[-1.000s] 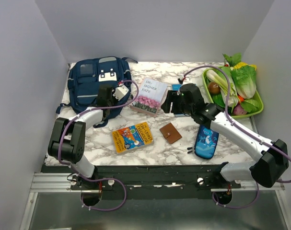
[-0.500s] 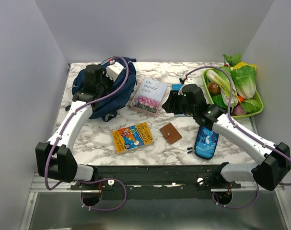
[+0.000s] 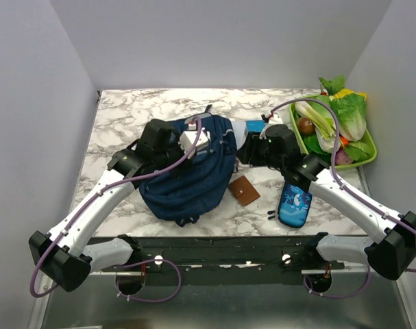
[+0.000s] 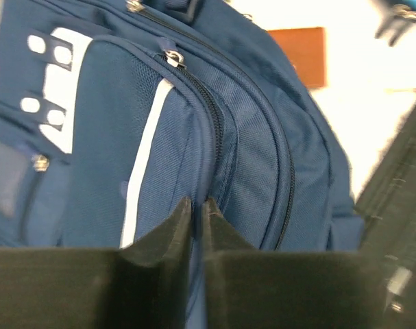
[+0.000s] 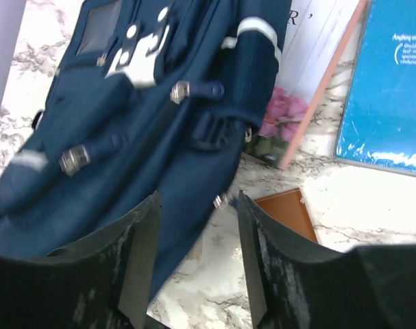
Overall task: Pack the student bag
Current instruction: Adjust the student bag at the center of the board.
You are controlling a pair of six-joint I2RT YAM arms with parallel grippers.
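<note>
The student bag [image 3: 187, 175], a navy backpack with a white patch, hangs over the middle of the table. My left gripper [image 3: 209, 132] is shut on a fold of its fabric beside a zipper [image 4: 214, 130], with the fingertips [image 4: 182, 209] pinching the cloth. In the left wrist view the bag [image 4: 125, 137] fills the left and middle of the frame. My right gripper [image 3: 240, 152] stands open just right of the bag, nothing between its fingers [image 5: 144, 226]. The right wrist view has the bag [image 5: 146, 103] hanging ahead and to the left, a small zipper pull [image 5: 220, 200] dangling between the jaws.
A brown wallet [image 3: 243, 190] lies right of the bag, a blue pencil case [image 3: 295, 203] further right. A flower-cover book [image 5: 290, 110] and a blue book [image 5: 389, 103] lie behind the bag. A green tray [image 3: 364, 159] of vegetables stands at the back right.
My left arm has carried the bag from the back left corner to the middle, covering the colourful book and most of the flower book. The right jaws have narrowed somewhat.
</note>
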